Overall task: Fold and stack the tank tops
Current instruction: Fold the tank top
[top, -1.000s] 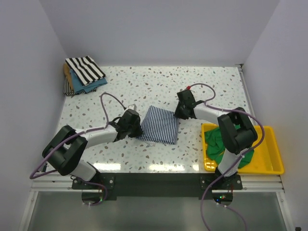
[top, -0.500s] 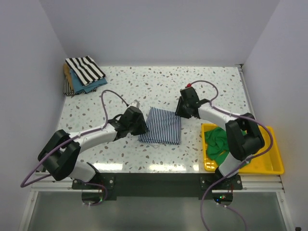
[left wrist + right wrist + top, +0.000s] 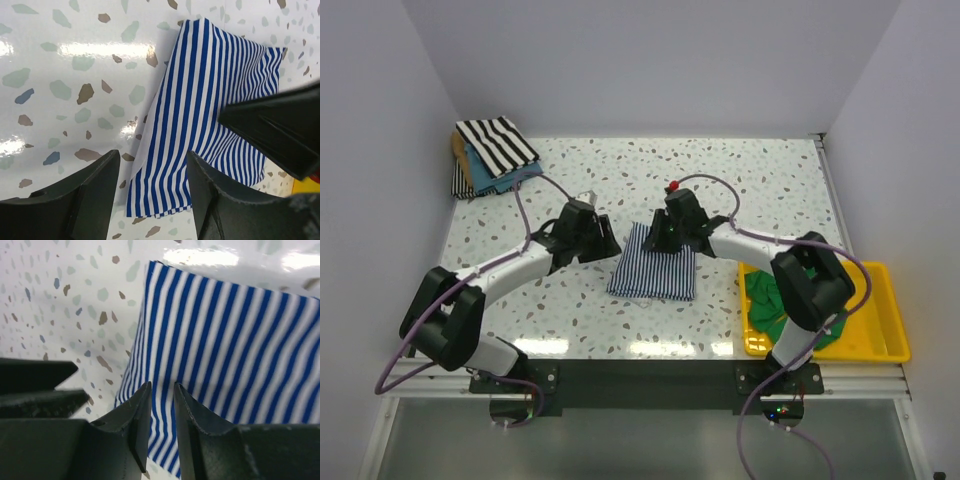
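A folded tank top with thin blue-and-white stripes [image 3: 655,262] lies flat mid-table. My left gripper [image 3: 607,240] hovers at its left edge, open; in the left wrist view the striped top [image 3: 210,90] has a corner between the wide-spread fingers [image 3: 95,190], not gripped. My right gripper [image 3: 660,236] is over the top's far edge, and in its wrist view the jaws [image 3: 162,390] stand narrowly apart above the stripes [image 3: 235,340] with nothing pinched. A bright green tank top [image 3: 770,295] lies crumpled in the yellow tray. Folded tops are stacked at the back left, a bold black-and-white striped one [image 3: 495,143] uppermost.
The yellow tray [image 3: 882,335] sits at the near right edge of the table. Teal [image 3: 515,178] and tan [image 3: 457,150] cloth show under the back-left stack. White walls close in the table on three sides.
The left gripper has opened and shifted toward the far-left corner of the striped top. The right gripper has swung left, from the top's right corner to over its far edge.
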Tool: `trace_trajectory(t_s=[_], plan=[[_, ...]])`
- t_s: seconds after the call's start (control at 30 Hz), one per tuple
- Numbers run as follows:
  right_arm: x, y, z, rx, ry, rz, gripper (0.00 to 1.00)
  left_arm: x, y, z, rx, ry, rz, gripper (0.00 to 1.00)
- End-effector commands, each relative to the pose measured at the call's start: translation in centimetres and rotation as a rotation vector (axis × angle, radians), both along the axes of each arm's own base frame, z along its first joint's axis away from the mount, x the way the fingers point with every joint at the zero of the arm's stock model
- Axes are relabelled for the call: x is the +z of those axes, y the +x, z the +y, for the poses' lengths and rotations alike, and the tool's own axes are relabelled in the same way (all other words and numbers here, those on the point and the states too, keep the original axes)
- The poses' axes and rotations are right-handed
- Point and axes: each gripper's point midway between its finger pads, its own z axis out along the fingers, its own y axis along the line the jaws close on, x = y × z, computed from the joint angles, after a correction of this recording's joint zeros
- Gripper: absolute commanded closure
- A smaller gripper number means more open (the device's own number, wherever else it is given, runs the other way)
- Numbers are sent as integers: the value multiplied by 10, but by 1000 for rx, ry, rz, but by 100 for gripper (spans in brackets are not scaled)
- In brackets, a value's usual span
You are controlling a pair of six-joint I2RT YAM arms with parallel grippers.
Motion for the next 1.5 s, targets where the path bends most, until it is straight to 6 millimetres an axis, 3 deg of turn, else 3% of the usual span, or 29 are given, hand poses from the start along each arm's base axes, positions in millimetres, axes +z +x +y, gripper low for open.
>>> trace_trajectory(t_s=[0.0,0.1,0.23,0.33,0.5,0.8,0.97,1.07,1.1,1.17,1.23,1.37,1.4,1.47], plan=[[20,16,50,75,221,4,72,-3,-5,-7,-86,-20,-11,39],[5,16,55,58,236,50,77,-16,-14,-17,-172,-76,23,35],[-22,6,33,3,140,96,80,-30,-16,-14,-189,-99,38,31],[-43,0,30,20,103,133,83,-35,-10,-17,-214,-109,36,29],[-58,-5,29,42,86,157,83,-48,-7,-25,-253,-116,65,28],[-40,6,27,63,98,128,79,-85,-21,-17,-216,-83,173,30],[-21,17,22,27,142,100,73,-97,-31,-16,-217,-76,208,33],[2,23,11,-6,181,66,62,-100,-38,-17,-225,-76,220,33],[24,25,9,-12,206,20,59,-101,-41,-16,-229,-74,225,33],[38,27,-1,-26,193,-22,54,-101,-45,-16,-235,-75,233,33],[56,24,-8,-33,178,-55,53,-101,-50,-17,-249,-78,237,32],[54,10,-26,-45,120,-56,56,-105,-62,-17,-279,-68,272,32],[41,0,-35,-58,85,-33,57,-107,-63,-15,-278,-50,273,32],[34,-14,-50,-79,22,-40,59,-110,-70,-7,-264,-17,300,32]])
